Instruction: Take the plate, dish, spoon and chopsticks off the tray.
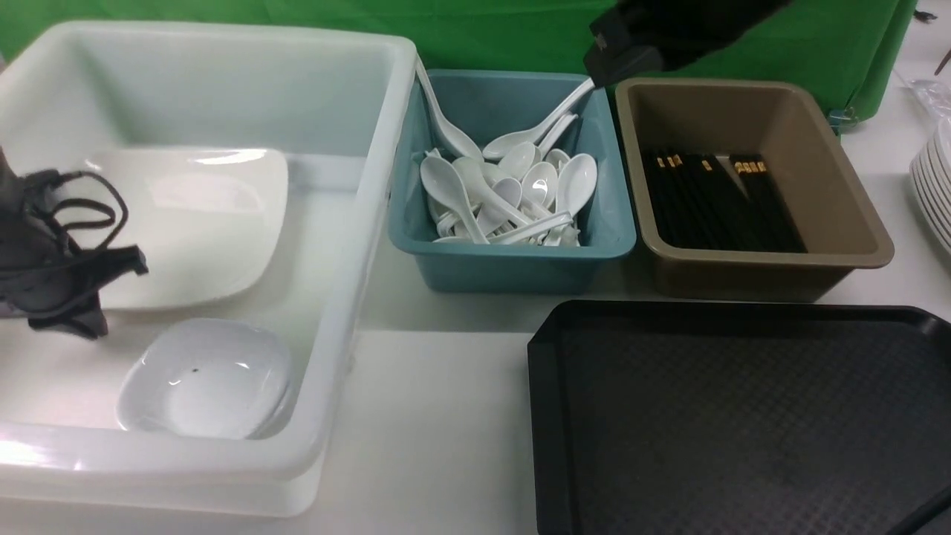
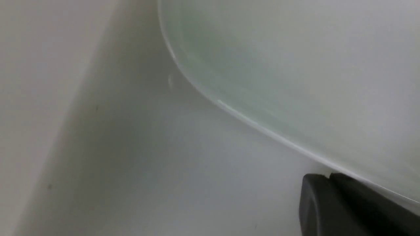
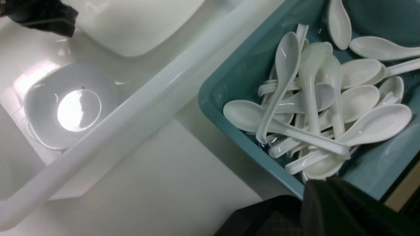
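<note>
Both tools are pressed together, empty: the left one point(image 1: 93, 297) beside the plate point(image 1: 200, 223), contact unclear, the right one point(image 1: 624, 59) raised. The plate lies toward the white bin's point(image 1: 371, 223) far edge, the dish point(image 1: 204, 379) near its near right corner. Clearing looks finished; next, withdraw both.

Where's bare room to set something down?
The tray between its rims, and the white table between the wash bin and tray. Crowded: the bin around plate and bowl, and the spoon-filled blue bin.
</note>
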`<action>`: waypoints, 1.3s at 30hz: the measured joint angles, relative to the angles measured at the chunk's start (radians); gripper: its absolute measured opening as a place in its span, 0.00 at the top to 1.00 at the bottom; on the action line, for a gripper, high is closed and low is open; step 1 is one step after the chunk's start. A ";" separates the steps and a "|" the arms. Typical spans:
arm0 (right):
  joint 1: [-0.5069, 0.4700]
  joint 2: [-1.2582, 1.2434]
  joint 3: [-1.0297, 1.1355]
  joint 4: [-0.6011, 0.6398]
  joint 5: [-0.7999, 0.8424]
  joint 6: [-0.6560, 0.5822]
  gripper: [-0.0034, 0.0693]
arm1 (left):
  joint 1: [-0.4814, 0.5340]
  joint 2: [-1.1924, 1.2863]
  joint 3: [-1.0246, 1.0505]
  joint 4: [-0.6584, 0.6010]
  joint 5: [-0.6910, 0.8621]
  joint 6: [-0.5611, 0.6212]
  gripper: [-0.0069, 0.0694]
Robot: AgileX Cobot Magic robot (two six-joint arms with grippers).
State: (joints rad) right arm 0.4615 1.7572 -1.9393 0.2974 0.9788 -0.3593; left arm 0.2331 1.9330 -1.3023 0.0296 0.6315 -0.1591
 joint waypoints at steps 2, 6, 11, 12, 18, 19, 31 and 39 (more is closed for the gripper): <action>0.000 0.000 0.000 0.000 0.003 0.000 0.91 | 0.000 0.000 -0.022 -0.014 -0.022 0.007 0.90; 0.000 0.000 0.000 0.000 0.008 0.000 0.90 | 0.000 0.000 -0.088 -0.045 0.089 0.075 0.90; 0.000 -0.001 0.000 -0.021 0.012 0.003 0.91 | 0.000 -0.025 -0.123 -0.066 0.258 0.140 0.90; 0.000 -0.006 0.000 -0.049 0.014 0.013 0.91 | -0.002 -0.060 -0.123 -0.116 0.281 0.187 0.90; -0.031 -0.074 0.000 -0.288 0.052 0.154 0.91 | -0.088 -0.282 -0.106 -0.259 0.313 0.348 0.90; -0.055 -0.103 0.001 -0.322 0.060 0.177 0.91 | -0.131 -0.360 -0.086 -0.270 0.306 0.363 0.90; -0.226 -0.674 0.489 -0.380 -0.316 0.305 0.92 | -0.378 -0.957 0.093 -0.291 0.187 0.387 0.90; -0.228 -1.298 1.249 -0.378 -0.968 0.348 0.92 | -0.382 -1.486 0.491 -0.318 0.025 0.367 0.90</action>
State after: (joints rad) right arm 0.2339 0.4591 -0.6905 -0.0807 0.0112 -0.0118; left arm -0.1487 0.4468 -0.8111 -0.2884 0.6561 0.2077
